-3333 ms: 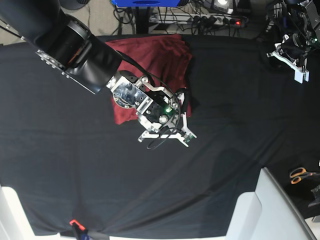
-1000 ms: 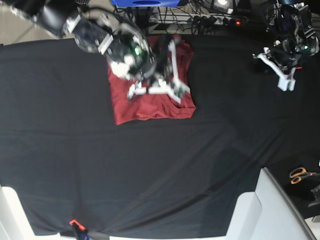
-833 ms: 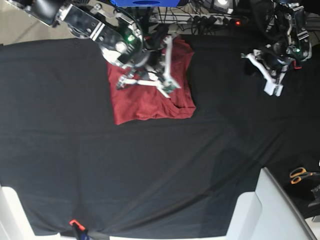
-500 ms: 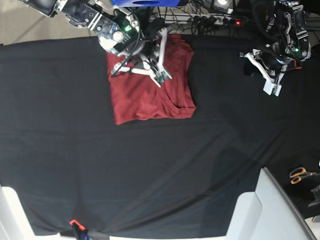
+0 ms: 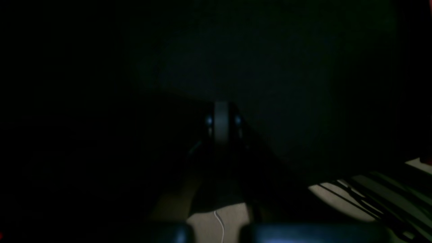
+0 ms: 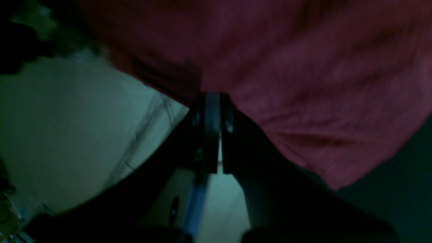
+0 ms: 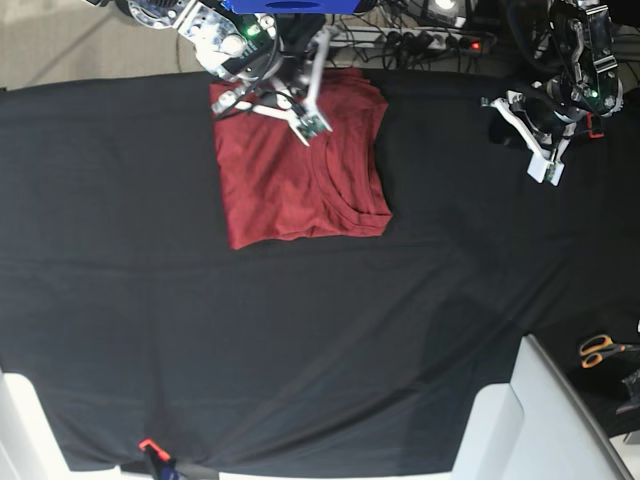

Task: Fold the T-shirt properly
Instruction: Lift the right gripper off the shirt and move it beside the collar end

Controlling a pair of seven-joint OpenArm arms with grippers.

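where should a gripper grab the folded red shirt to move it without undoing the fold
Probably the stacked edge along the shirt's near side, pinching all layers together, coming in low over the black cloth from the open side nearest the camera. The shirt lies flat as a compact rectangle, and that lower edge looks straight and free of both arms. A curved fold line near the right edge marks looser layers, so avoid that side.

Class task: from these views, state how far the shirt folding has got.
Done: the T-shirt lies as a compact folded rectangle on the black cloth. In hand: nothing; the right gripper is shut over its far edge, and the left gripper is shut, away from it. Left: little that shows, perhaps smoothing the neckline fold.
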